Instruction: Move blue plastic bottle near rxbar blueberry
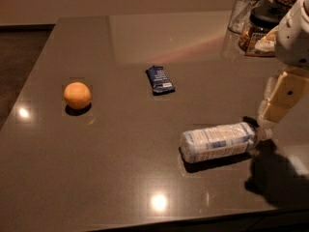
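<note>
The blue plastic bottle [218, 142] lies on its side on the dark table [120, 168], right of centre, with its white cap end pointing right. The rxbar blueberry [160, 79] lies flat in its dark blue wrapper with a white patch, further back and to the left of the bottle. My gripper [268, 121] comes down from the white arm at the right edge and is still well above the bottle.
A round orange fruit [77, 95] sits at the left. An empty glass [245, 9] and jars with dark lids [260, 27] stand at the back right corner. The table's front edge runs along the bottom, its left edge along the dark floor.
</note>
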Action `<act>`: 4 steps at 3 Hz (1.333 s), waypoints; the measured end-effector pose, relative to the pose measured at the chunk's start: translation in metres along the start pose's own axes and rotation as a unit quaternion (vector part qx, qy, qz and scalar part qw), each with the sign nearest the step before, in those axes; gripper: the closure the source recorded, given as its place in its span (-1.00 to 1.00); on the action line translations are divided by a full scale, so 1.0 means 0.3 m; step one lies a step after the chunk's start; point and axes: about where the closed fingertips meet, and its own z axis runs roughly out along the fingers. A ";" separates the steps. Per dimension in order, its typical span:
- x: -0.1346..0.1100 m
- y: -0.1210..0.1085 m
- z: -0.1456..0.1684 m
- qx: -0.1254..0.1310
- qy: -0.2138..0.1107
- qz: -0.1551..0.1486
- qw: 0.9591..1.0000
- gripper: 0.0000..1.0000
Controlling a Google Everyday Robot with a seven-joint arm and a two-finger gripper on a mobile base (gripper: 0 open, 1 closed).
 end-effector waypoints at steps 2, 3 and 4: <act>-0.013 0.048 0.049 -0.015 -0.009 -0.023 1.000 -1.00; -0.020 0.118 0.127 -0.045 -0.018 -0.056 0.997 -1.00; -0.027 0.185 0.196 -0.071 -0.024 -0.087 0.993 -1.00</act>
